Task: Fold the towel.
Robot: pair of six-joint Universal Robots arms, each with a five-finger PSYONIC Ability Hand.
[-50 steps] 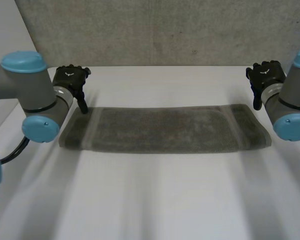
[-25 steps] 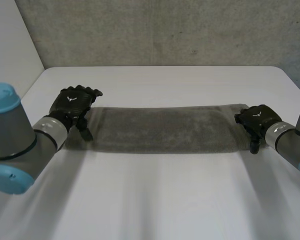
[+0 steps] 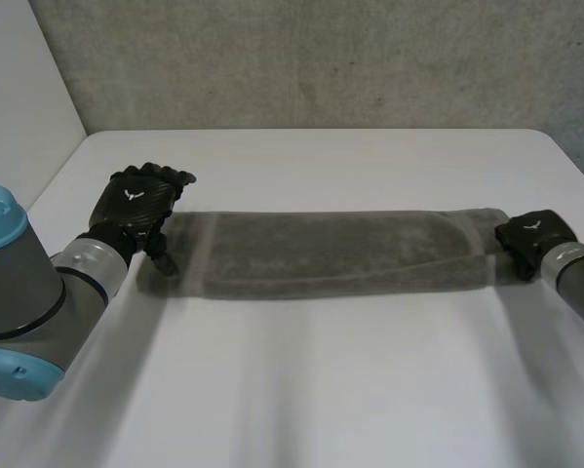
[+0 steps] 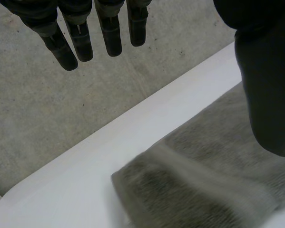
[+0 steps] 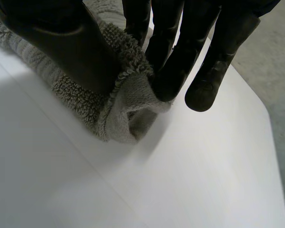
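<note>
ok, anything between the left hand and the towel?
Nothing visible does. The left hand is open right at one end of the towel, with no object between them. The right hand pinches the other end.

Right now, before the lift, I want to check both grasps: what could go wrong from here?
1. The left hand is open at the left end of the towel and grips nothing. A lift now would probably raise one end alone and skew the fold.
2. The right hand pinches just the tip of the towel's right end, so the folded layers may slip apart.
</note>
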